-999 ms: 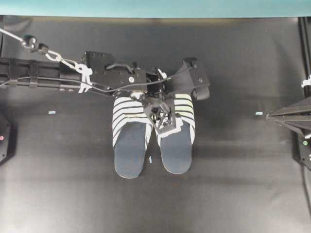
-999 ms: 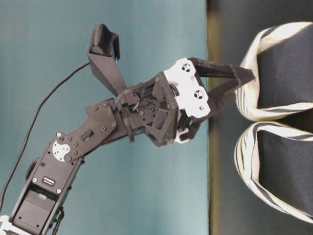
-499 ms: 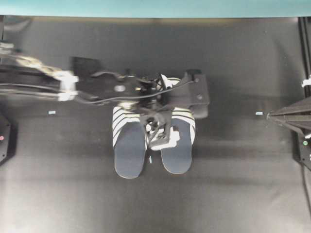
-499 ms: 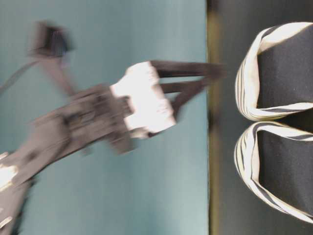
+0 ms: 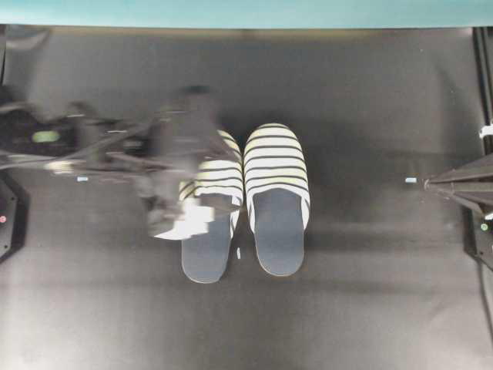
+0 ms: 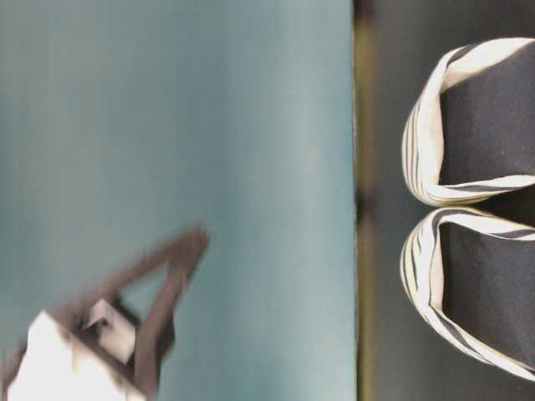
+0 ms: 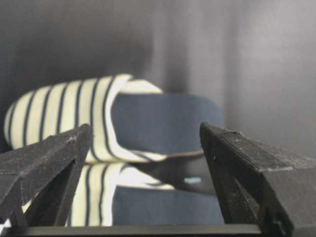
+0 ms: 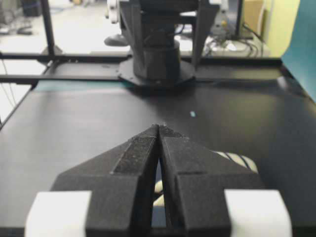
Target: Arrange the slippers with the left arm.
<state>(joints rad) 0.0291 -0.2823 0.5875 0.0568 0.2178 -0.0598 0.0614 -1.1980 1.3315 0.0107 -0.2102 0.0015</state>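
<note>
Overhead, two slippers (image 5: pixel 246 202) lie paired; left gripper (image 7: pixel 148 163) gapes empty, right gripper (image 8: pixel 159 129) pinched.

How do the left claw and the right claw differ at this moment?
The left claw stands wide open with nothing between its fingers; the right claw is shut, tips together. The left claw is motion-blurred overhead, over the left-hand slipper; the right claw sits sharp at the table's right edge, far from both slippers. Both are black and hold nothing.
</note>
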